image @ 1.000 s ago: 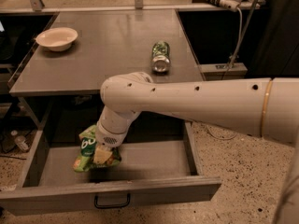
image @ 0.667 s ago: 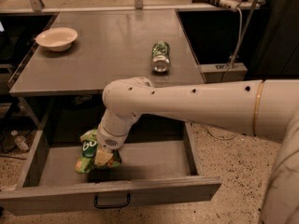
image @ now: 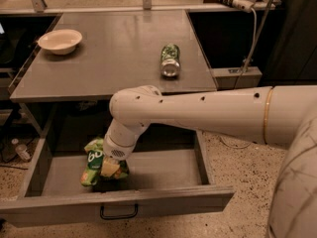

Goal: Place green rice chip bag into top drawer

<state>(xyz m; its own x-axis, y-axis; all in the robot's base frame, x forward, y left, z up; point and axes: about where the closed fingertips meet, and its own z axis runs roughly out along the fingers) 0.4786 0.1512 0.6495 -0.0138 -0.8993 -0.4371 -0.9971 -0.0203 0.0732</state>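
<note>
The green rice chip bag (image: 94,163), crinkly bright green with white lettering, hangs upright inside the open top drawer (image: 119,205) at its left side, just above or on the drawer floor. My gripper (image: 111,168) reaches down into the drawer from the white arm and is opening at the bag's right edge; the wrist hides most of it. The drawer is pulled fully out, and its black handle (image: 119,213) is at the centre of the front panel.
A green soda can (image: 170,60) lies on its side on the grey tabletop (image: 114,43). A white bowl (image: 60,40) stands at the table's back left. A small bottle (image: 21,150) lies on the floor at the left.
The arm and the bag have barely moved; the bag stays low in the left part of the drawer.
</note>
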